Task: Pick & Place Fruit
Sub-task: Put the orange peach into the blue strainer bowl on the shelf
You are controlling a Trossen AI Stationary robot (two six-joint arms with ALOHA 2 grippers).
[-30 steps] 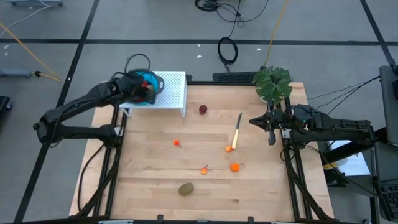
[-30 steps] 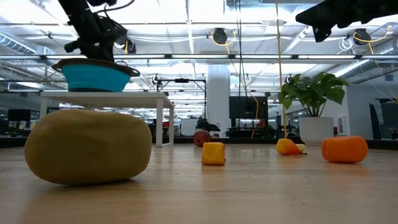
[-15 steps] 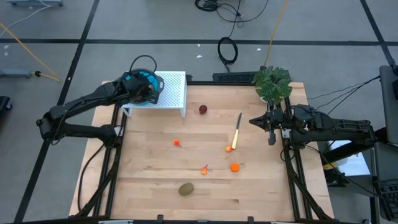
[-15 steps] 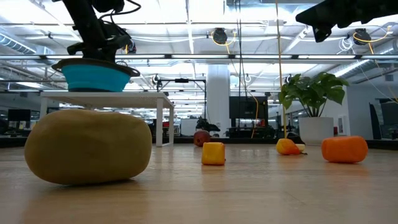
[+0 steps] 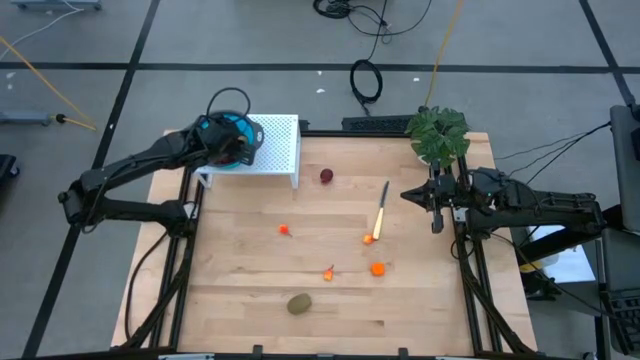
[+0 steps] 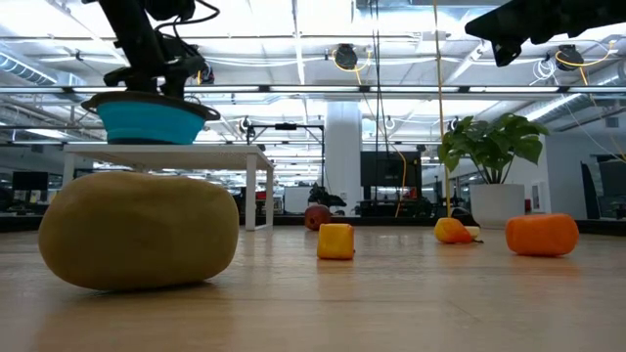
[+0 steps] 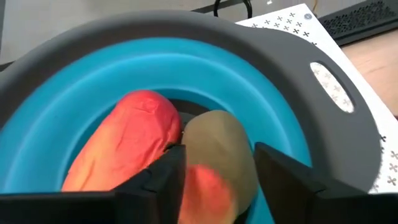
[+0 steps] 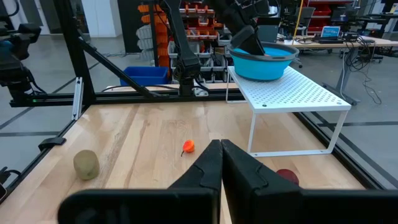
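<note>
Fruit (image 7: 124,149), the elongated red-orange piece, lies lengthwise across the bowl (image 7: 323,155); left gripper (image 7: 217,171) parted above.

Olive-red fruit (image 7: 217,168) partly hidden by left end effector (image 7: 214,180) fingers.

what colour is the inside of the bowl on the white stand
Bright blue inside, with a dark grey rim, on the round collapsible bowl; the left wrist view shows it best.
</note>
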